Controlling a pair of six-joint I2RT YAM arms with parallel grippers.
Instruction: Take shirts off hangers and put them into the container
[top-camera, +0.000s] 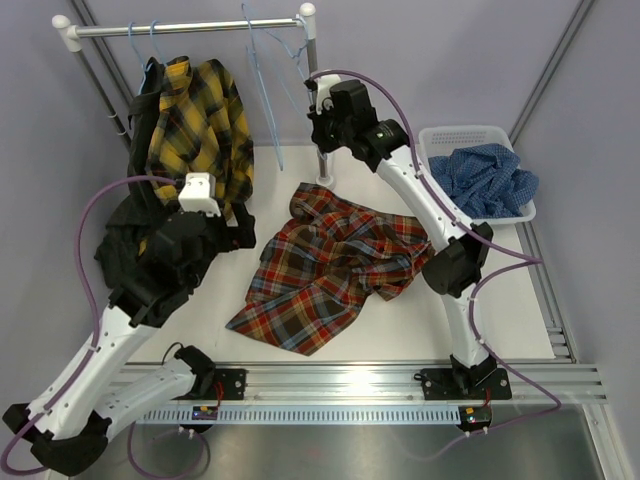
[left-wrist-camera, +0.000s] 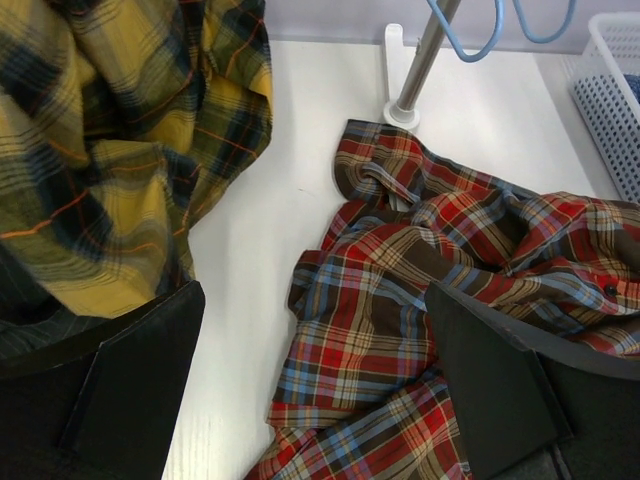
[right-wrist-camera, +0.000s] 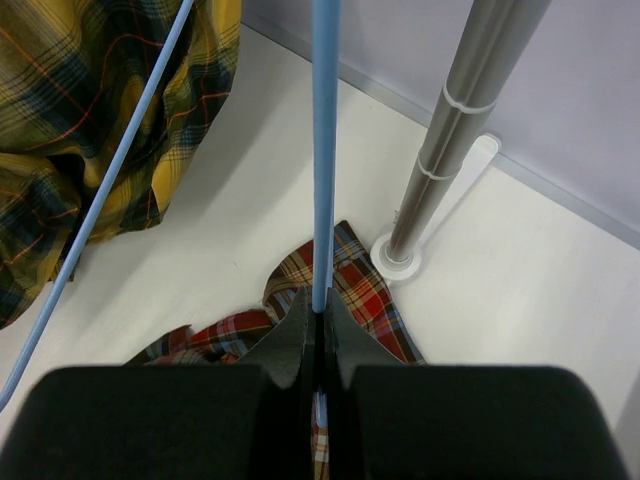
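Observation:
A red-orange-navy plaid shirt (top-camera: 330, 265) (left-wrist-camera: 400, 330) lies crumpled on the white table. My left gripper (top-camera: 235, 232) (left-wrist-camera: 312, 295) hovers open over its left edge, holding nothing. A yellow-black plaid shirt (top-camera: 195, 125) (left-wrist-camera: 110, 150) hangs from the rail beside it, with a black shirt (top-camera: 125, 240) slumped below. My right gripper (top-camera: 316, 98) (right-wrist-camera: 320, 305) is raised near the rail's right post and is shut on the wire of a light-blue hanger (right-wrist-camera: 325, 150) (top-camera: 272, 60). The blue check shirt (top-camera: 485, 180) lies in the white container (top-camera: 465, 133) at the right.
The metal rail (top-camera: 190, 28) spans the back. Its right post (right-wrist-camera: 450, 130) (left-wrist-camera: 420, 60) stands on a round foot just behind the red shirt's collar. A second hanger wire (right-wrist-camera: 110, 170) slants past the yellow shirt. The basket's wall (left-wrist-camera: 605, 90) is at the right.

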